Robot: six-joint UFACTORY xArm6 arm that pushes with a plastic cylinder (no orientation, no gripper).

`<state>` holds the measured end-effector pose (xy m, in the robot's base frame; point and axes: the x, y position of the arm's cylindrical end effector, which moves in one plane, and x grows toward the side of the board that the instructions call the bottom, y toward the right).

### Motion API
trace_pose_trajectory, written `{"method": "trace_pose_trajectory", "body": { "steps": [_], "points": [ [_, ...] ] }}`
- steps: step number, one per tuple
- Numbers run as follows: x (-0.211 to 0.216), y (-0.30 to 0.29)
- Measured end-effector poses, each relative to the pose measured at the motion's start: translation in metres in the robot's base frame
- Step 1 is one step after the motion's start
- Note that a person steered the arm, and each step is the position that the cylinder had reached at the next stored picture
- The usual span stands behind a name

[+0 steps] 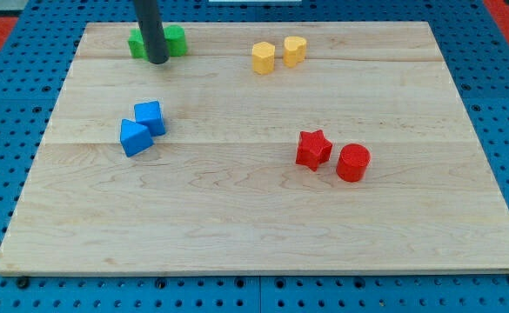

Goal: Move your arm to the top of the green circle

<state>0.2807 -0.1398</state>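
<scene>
My dark rod comes down at the view's top left and my tip [157, 61] rests on the wooden board. Directly behind it lie two green blocks. The rod covers their middle, so I see one green piece to its left [137, 43] and one to its right [176, 40]. The right one is the circle. My tip sits just below them, toward the view's bottom, between the two.
Two yellow blocks [264, 57] [295, 49] lie at the top centre. A blue cube [150, 116] and a blue triangle-like block [135, 137] touch at the left. A red star [313, 149] and a red cylinder [353, 163] sit right of centre. The board's rim [254, 271] borders blue pegboard.
</scene>
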Motion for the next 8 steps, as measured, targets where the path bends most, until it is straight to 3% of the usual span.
{"method": "trace_pose_trajectory", "body": {
  "steps": [3, 5, 8],
  "points": [
    [0.0, 0.082],
    [-0.054, 0.084],
    [-0.088, 0.064]
  ]
}}
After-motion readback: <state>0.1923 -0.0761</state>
